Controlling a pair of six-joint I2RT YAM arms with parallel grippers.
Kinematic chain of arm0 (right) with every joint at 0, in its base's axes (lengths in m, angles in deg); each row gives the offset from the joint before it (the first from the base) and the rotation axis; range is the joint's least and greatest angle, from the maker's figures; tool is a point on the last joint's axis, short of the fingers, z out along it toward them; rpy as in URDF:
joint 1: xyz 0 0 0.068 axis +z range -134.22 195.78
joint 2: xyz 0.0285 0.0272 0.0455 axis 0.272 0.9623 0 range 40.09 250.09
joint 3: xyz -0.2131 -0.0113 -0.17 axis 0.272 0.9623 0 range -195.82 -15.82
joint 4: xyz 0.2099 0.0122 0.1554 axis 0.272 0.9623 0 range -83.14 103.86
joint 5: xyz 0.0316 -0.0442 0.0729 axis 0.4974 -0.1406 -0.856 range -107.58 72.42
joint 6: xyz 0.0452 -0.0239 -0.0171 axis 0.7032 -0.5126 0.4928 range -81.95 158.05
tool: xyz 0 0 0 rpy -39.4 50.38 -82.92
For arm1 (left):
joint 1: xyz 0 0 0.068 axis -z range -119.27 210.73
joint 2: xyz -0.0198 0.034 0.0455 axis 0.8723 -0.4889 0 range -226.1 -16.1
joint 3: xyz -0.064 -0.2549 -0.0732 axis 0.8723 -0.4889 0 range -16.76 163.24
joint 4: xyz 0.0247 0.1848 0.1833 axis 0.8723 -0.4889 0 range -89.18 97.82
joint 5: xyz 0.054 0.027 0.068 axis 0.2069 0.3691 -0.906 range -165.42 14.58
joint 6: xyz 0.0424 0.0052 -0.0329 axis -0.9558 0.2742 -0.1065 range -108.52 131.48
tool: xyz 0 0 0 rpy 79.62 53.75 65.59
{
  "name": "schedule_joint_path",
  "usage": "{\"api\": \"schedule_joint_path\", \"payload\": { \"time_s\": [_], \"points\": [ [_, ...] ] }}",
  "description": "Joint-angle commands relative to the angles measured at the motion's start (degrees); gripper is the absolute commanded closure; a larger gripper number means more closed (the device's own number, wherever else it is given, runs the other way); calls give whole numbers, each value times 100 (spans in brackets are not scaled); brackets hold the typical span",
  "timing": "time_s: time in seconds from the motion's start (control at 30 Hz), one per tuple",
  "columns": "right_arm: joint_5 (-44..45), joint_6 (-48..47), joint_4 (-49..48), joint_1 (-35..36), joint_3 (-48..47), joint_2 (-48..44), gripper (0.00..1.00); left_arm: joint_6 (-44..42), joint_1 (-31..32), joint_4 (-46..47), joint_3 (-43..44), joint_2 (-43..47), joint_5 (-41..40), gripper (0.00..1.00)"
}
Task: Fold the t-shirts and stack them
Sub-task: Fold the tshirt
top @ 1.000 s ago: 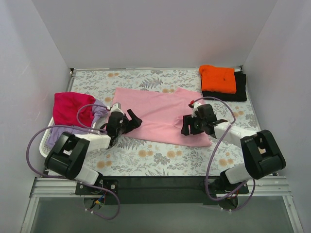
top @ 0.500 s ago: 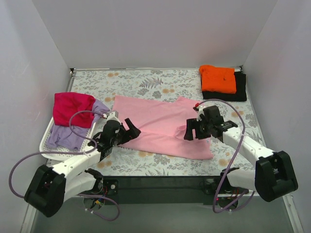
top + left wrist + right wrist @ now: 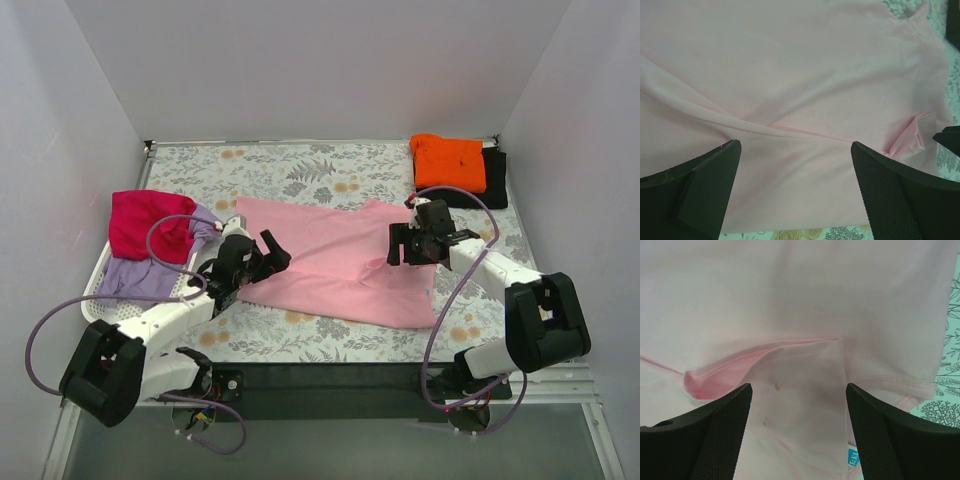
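Observation:
A light pink t-shirt (image 3: 335, 260) lies spread on the floral table. My left gripper (image 3: 268, 255) hovers open over its left edge; the left wrist view shows pink cloth (image 3: 790, 90) with a long crease between the wide-apart fingers (image 3: 700, 185). My right gripper (image 3: 408, 245) hovers open over the shirt's right part; the right wrist view shows a folded-over sleeve opening (image 3: 765, 360) and a blue size tag (image 3: 853, 458) between the fingers (image 3: 890, 435). An orange shirt (image 3: 449, 161) lies folded on a black shirt (image 3: 494, 185) at the back right. A magenta-red shirt (image 3: 145, 222) and a lavender shirt (image 3: 135, 277) lie in the basket.
A white laundry basket (image 3: 95, 300) stands at the left table edge. Grey walls close in the left, back and right. Purple cables loop from both arms. The floral table cover (image 3: 300, 165) shows behind the pink shirt.
The left gripper moved a little up and back along the shirt's left edge. The right gripper moved back. The pink shirt shifted slightly.

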Motion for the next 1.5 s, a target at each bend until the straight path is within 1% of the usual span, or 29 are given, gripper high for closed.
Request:
{"api": "schedule_joint_path", "payload": {
  "time_s": [0.0,0.03,0.17,0.3,0.37,0.57,0.73,0.83,0.9,0.93,1.07,1.13,1.17,1.2,1.23,1.27,1.3,1.33,1.37,1.43,1.47],
  "points": [
    [237,-23,-454,-131,25,142,31,-19,25,487,-17,-355,-5,15],
    [394,-31,-481,-158,17,221,31,-11,25,575,-44,-426,-13,15],
    [343,-49,-630,-272,-115,791,31,33,34,593,-184,-638,-40,16],
    [307,-32,-806,-333,-413,1372,31,121,43,628,-404,-646,48,15],
    [123,-23,-859,-334,-633,1662,32,174,69,637,-553,-646,74,16],
    [193,-40,-956,-342,-1090,2155,33,437,183,690,-861,-541,276,15],
    [237,-32,-868,-351,-924,2112,33,639,333,751,-1098,-444,504,15],
    [596,-14,-815,-360,-415,1831,33,684,377,760,-1177,-392,593,15],
    [641,-5,-806,-351,-74,1568,33,710,394,769,-1221,-322,655,16],
    [615,4,-807,-351,16,1480,33,719,394,778,-1256,-304,820,16],
    [510,4,-702,-342,175,1120,33,693,421,611,-1248,20,1023,15],
    [396,4,-631,-342,-26,979,34,710,430,375,-1152,188,1059,15],
    [352,-5,-570,-342,-140,839,34,693,430,278,-925,389,1024,15],
    [308,-23,-526,-342,-263,768,34,623,430,181,-801,495,867,15],
    [168,-49,-499,-342,-595,715,34,579,438,-3,-678,583,761,15],
    [115,-66,-473,-334,-746,662,34,526,438,-74,-389,697,734,14],
    [97,-119,-464,-342,-931,670,34,412,430,-144,-247,724,455,13],
    [114,-154,-455,-334,-1281,740,33,342,430,-337,-81,716,235,12],
    [140,-189,-394,-342,-1493,810,33,245,430,-408,217,629,93,11],
    [236,-330,-271,-342,-1889,1038,33,9,430,-584,535,453,-222,9],
    [237,-374,-157,-369,-2326,1318,33,-71,421,-637,675,217,-320,8]
  ]
}}
